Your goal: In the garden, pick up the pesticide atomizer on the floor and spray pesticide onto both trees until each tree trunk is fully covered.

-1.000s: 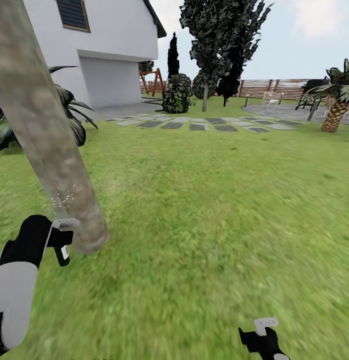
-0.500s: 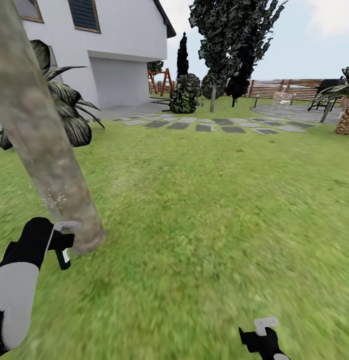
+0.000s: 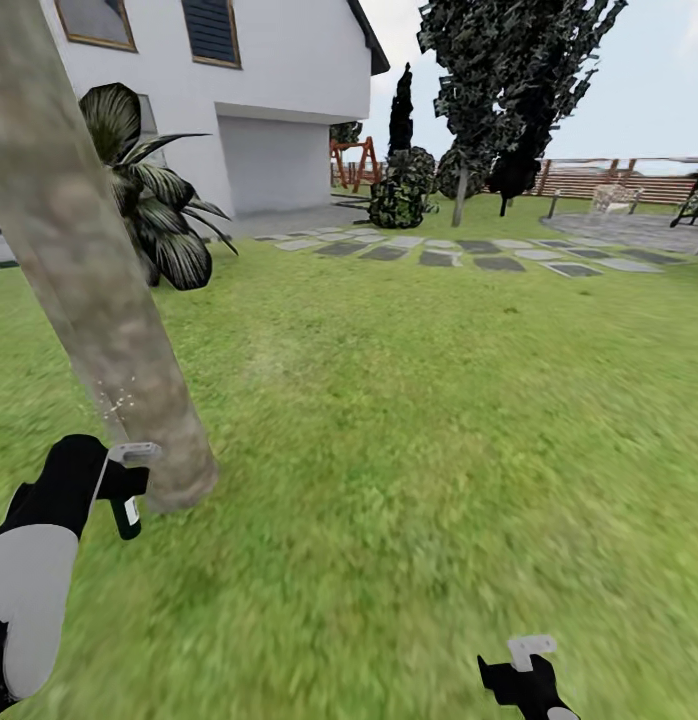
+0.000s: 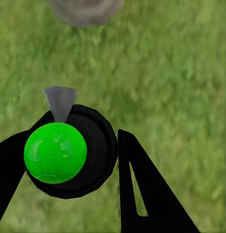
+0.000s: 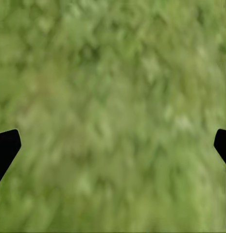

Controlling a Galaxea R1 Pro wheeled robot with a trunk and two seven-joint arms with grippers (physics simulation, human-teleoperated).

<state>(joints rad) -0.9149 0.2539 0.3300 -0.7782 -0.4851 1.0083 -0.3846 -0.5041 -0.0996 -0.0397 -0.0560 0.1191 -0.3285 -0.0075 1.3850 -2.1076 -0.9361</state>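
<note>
A thick, pale mottled tree trunk leans across the left of the head view and meets the grass at its base. My left gripper is shut on the pesticide atomizer, a dark bottle with a white label and a round bright green top with a grey nozzle, right beside the trunk's base. Small white spray specks hang on the trunk just above the nozzle. In the left wrist view the atomizer sits between my black fingers, its grey nozzle pointing at the trunk base. My right gripper hangs open low over grass.
A broad-leaved palm-like plant stands behind the trunk by the white house. Grey stepping stones cross the lawn ahead. Dark-leaved trees, bushes and a slatted wooden fence lie farther back.
The whole picture has slid right, so the camera has turned left. Both arms and the atomizer keep their places in view, and spray specks stay on the trunk.
</note>
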